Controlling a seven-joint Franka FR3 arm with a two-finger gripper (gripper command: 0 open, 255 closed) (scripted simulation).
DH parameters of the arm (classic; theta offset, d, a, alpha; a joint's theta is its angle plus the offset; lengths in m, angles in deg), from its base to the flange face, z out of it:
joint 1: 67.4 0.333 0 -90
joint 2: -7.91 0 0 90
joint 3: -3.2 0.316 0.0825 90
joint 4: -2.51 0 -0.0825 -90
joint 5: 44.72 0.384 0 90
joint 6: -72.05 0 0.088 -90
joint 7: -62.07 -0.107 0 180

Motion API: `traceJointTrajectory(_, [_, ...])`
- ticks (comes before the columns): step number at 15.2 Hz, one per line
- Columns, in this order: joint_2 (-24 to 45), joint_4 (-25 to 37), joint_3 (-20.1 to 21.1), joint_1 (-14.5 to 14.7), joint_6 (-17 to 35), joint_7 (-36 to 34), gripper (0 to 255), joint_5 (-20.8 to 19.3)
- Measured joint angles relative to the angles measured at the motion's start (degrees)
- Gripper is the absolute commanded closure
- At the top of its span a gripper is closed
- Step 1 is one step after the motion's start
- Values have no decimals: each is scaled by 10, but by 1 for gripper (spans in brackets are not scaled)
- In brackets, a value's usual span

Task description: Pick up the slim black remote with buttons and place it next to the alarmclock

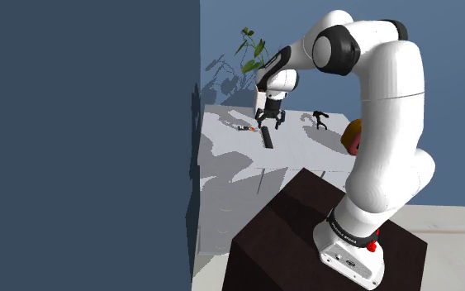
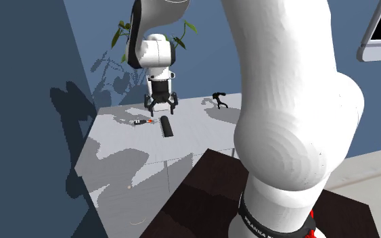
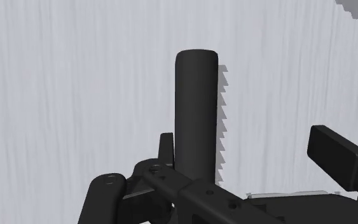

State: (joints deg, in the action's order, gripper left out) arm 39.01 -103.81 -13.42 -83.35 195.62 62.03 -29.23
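Observation:
The slim black remote (image 1: pixel 266 138) (image 2: pixel 166 126) (image 3: pixel 196 114) lies flat on the pale grey table (image 1: pixel 239 169) (image 2: pixel 121 152). My gripper (image 1: pixel 270 123) (image 2: pixel 162 104) (image 3: pixel 250 156) hangs open just above the remote's far end, touching nothing. In the wrist view the remote runs close beside one finger (image 3: pixel 165 149), while the other finger (image 3: pixel 336 153) stands well off to its side. A small black legged object (image 1: pixel 320 120) (image 2: pixel 219 99), possibly a figurine, stands further along the table towards the back wall.
A tiny item with a red tip (image 1: pixel 243 128) (image 2: pixel 141 122) lies beside the remote. A yellow-red object (image 1: pixel 353 136) peeks from behind the arm. A plant (image 1: pixel 251 50) stands at the back. A dark blue wall (image 1: pixel 82 140) borders the table.

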Motion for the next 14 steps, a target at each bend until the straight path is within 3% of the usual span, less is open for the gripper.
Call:
traceJointTrajectory(4, [70,54,2,-27,5,0,0,21])
traceJointTrajectory(14, [107,50,12,-31,43,6,0,35])
